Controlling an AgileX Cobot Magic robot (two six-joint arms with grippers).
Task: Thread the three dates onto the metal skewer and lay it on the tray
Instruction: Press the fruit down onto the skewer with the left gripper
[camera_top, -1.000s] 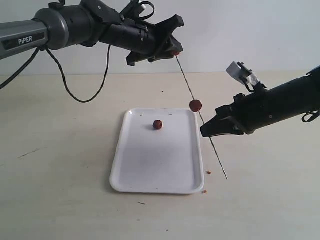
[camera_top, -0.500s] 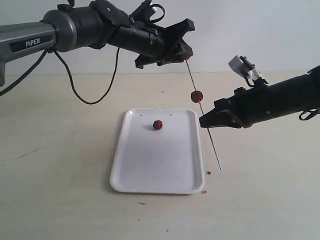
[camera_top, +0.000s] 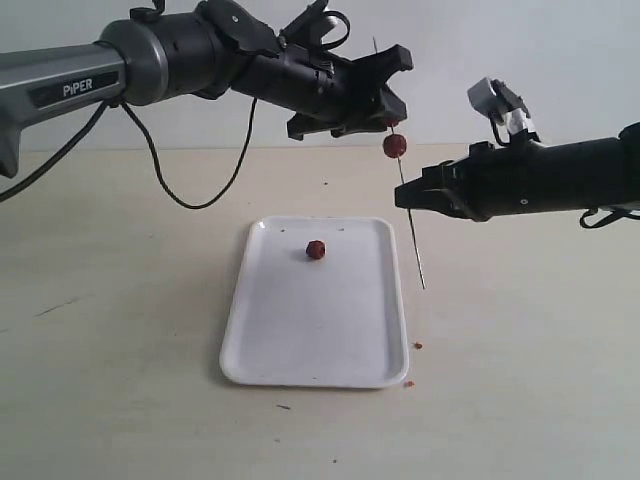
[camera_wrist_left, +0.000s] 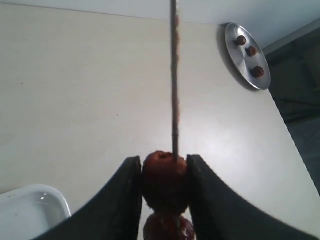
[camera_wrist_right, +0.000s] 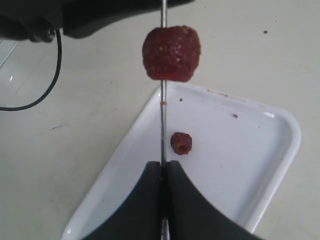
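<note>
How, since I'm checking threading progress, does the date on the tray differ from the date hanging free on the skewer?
The tray date lies loose on the tray; the skewer date hangs in the air. The tray date is unpierced; the skewer date has the skewer through it. Both are reddish-brown and roundish.

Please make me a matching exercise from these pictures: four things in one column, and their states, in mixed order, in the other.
1 left gripper
2 right gripper
3 tray
4 lower date

a shut on the skewer
b threaded, between the grippers
c shut on the top date
d bears the loose date

Pairs: 1-c, 2-a, 3-d, 4-b
</note>
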